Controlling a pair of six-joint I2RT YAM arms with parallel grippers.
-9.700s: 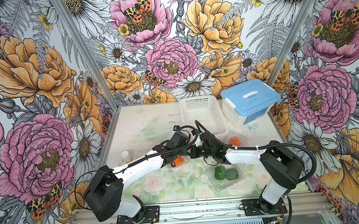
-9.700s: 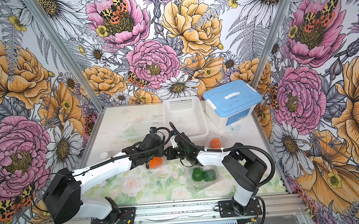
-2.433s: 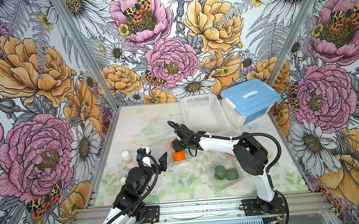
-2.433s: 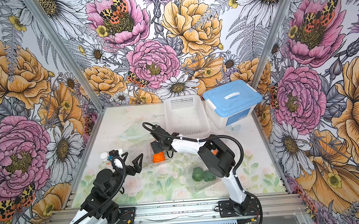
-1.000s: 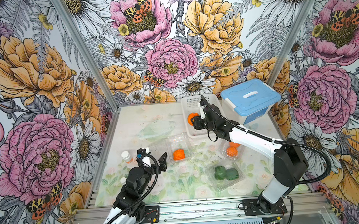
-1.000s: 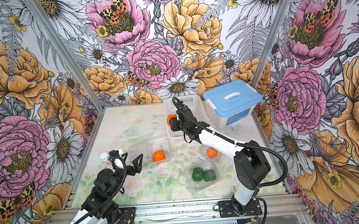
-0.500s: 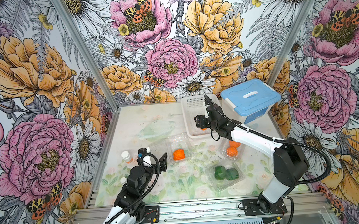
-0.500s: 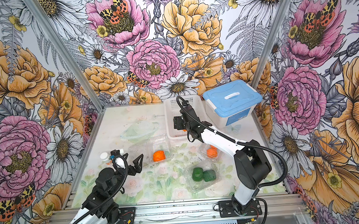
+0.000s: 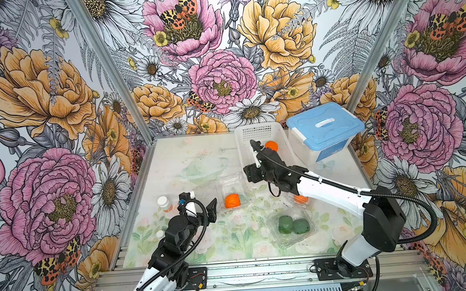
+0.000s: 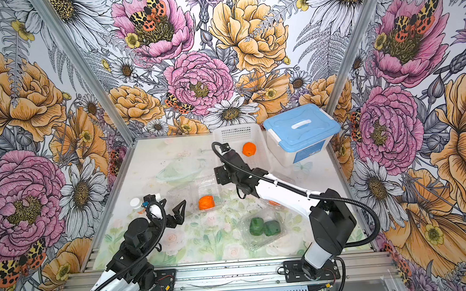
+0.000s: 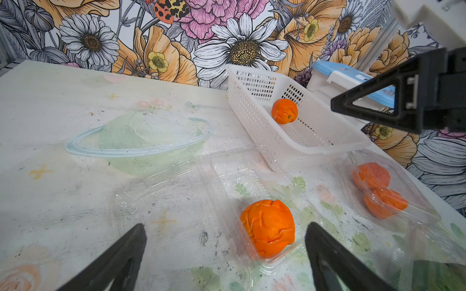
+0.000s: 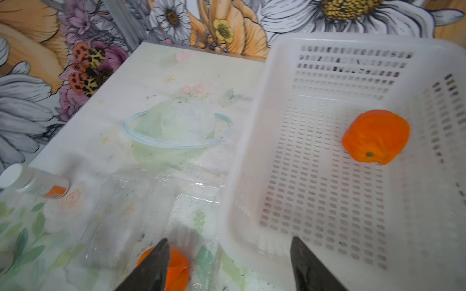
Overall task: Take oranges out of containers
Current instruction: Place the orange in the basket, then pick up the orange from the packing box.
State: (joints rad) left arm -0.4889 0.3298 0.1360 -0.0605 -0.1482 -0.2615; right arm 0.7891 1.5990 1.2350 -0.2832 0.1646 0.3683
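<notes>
Surface: pale tabletop point(image 9: 172, 161) printed with faint flowers, boxed in by loud floral walls; both arms reach in from the front rail.
Basket: white perforated basket point(image 9: 253, 129) at the back, just beside the blue-lidded tub point(image 9: 325, 129); one loose orange point(image 9: 271, 145) lies in it, out of any container.
Open clamshell: the open clamshell point(image 9: 232, 181) sits mid-table, in front of the basket, with its lid thrown back; a tray orange point(image 9: 232, 201) rests in one cup and the other cup is bare.
Second clamshell: the second clamshell point(image 11: 416, 201) holds two oranges point(image 11: 370, 175) and its lid looks down; in both top views the right arm covers most of it.
Third clamshell: the third clamshell point(image 9: 282, 240) lies nearer the front with two green fruits point(image 9: 285, 224) inside; it looks shut.
Right gripper: the right gripper point(image 12: 229, 239) has its jaws spread with nothing between them, and hangs over the basket's near rim.
Left gripper: the left gripper point(image 11: 225, 226) is spread wide and empty, low at the front left, facing the tray orange but apart from it.
Step in hand: likely the gap between picks, with one fruit out and three oranges yet to lift.
Next move: probably a descent over the tray orange, jaws straddling it, then a gentle close. The thin tray may slide or rise with the fruit, so it may need steadying. The shut lids will need prying first.
</notes>
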